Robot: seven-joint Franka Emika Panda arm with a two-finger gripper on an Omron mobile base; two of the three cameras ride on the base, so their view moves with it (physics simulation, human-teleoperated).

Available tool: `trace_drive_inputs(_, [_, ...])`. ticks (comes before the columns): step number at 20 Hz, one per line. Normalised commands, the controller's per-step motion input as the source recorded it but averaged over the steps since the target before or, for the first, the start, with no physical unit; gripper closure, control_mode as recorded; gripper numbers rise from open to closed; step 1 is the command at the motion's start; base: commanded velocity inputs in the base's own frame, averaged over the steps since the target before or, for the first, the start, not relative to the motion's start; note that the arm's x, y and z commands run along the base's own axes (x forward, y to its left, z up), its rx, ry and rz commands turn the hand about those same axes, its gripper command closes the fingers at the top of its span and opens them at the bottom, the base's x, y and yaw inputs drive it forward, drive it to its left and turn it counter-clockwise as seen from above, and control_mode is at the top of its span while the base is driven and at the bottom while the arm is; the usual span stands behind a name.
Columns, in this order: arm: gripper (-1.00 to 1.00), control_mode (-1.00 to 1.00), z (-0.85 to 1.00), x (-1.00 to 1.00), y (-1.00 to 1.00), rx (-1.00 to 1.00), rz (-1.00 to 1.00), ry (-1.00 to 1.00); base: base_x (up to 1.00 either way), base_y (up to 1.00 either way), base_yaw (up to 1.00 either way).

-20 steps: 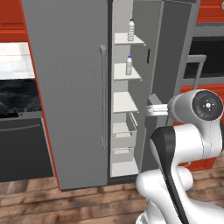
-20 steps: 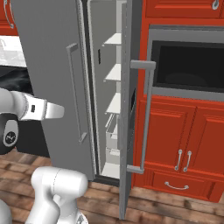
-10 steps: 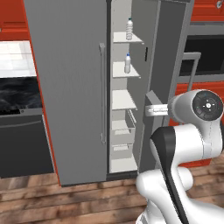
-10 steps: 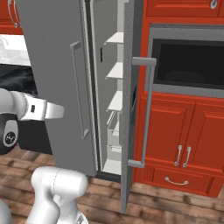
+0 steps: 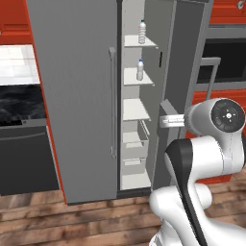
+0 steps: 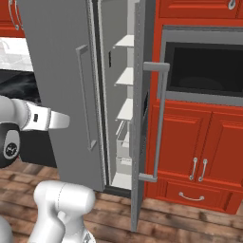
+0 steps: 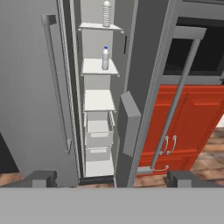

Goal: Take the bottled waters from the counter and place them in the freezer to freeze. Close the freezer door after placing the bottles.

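The freezer (image 5: 134,110) stands open, its door (image 5: 180,72) swung out to a wide gap that shows the white shelves inside. Two bottles stand upright in there: one bottle (image 5: 142,32) on the top shelf, the other bottle (image 5: 140,69) on the shelf just below. In the hand view the same pair appear — the upper (image 7: 106,13) above the lower (image 7: 105,58) — each near the front of its shelf. Below them come one more bare shelf and two drawers (image 7: 99,133).

The door's long bar handle (image 6: 159,121) faces the red cabinets (image 6: 199,156) and the black oven (image 6: 204,69) to the right of the freezer. The other grey door (image 5: 77,96) is shut, with its own handle (image 5: 112,101) beside the gap.

The gripper (image 7: 111,177) is released — its two dark fingertips stand wide apart at the bottom of the hand view, holding nothing, well back from the freezer and aimed at the door's inner edge. In the left base view the hand (image 5: 170,120) sits just in front of the door's lower half; whether it touches the door I cannot tell. The counter (image 5: 21,103) shows at the left, beyond the shut door.
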Motion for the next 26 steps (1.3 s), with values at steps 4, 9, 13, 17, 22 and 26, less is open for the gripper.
trace_drive_inputs(4, [-1.0,-1.0,0.0,0.0,0.0,0.0,0.0,0.0,0.0,0.0,0.0])
trace_drive_inputs(9, [-1.0,-1.0,0.02,-0.02,-0.26,0.06,0.0,-0.02,0.0,0.0,0.0])
trace_drive_inputs(13, [-1.0,-1.0,0.31,-0.06,-0.48,0.18,0.0,-0.03,0.0,0.0,0.0])
trace_drive_inputs(17, [-1.0,-1.0,0.55,-0.72,-0.12,0.11,0.0,-0.14,0.0,0.0,0.0])
trace_drive_inputs(22, [-1.0,-1.0,0.37,-0.43,-0.29,0.12,0.0,-0.1,0.0,0.0,0.0])
trace_drive_inputs(26, [-1.0,-1.0,0.03,0.03,-0.51,0.13,0.03,0.01,0.0,0.0,0.0])
